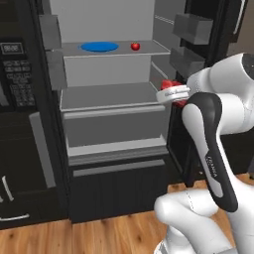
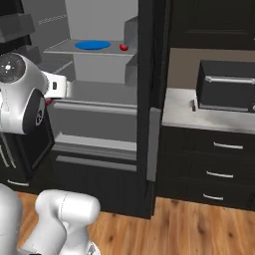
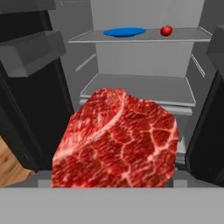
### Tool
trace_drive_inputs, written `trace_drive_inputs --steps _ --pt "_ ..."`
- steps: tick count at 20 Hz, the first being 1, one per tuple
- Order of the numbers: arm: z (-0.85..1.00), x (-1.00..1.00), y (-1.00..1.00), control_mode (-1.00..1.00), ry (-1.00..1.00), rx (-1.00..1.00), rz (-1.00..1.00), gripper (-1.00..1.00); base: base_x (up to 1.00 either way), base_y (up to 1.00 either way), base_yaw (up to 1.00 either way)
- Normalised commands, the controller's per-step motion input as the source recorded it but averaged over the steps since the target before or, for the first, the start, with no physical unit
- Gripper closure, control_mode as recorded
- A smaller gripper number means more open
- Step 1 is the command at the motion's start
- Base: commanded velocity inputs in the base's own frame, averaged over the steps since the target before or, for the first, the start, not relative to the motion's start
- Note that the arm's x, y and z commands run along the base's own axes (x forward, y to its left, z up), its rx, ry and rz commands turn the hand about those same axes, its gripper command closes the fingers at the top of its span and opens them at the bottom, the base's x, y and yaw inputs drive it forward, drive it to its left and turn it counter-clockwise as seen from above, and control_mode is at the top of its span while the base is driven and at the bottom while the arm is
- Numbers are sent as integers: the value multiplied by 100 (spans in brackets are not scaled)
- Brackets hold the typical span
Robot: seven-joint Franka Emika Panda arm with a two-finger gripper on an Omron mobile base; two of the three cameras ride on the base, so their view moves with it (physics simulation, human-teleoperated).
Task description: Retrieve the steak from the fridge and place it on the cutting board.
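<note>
The steak (image 3: pixel 116 140) hangs close before the hand camera, pinched in the end effector (image 1: pixel 174 94), whose fingertips it hides. In the left base view it shows as a red patch (image 1: pixel 171 84) at the hand, just outside the fridge (image 1: pixel 106 99) opening by the right door's bins (image 1: pixel 191 27). The hold looks to be on one edge, so a quick swing could let the slab slip or peel out and drop to the floor. Backing out carelessly could clip the door bins. The blue plate (image 3: pixel 124 32) and tomato (image 3: pixel 166 30) sit well clear on the upper shelf. The cutting board isn't identifiable; the surface (image 2: pixel 209 117) with the toaster oven (image 2: pixel 226 92) lies to the right.
</note>
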Motion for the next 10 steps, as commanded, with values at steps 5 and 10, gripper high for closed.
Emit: trace_drive_inputs --steps 5,10 --pt "0 0 0 100 0 0 0 100 -21 -68 0" --pt "0 0 0 100 0 0 0 100 -27 -69 0"
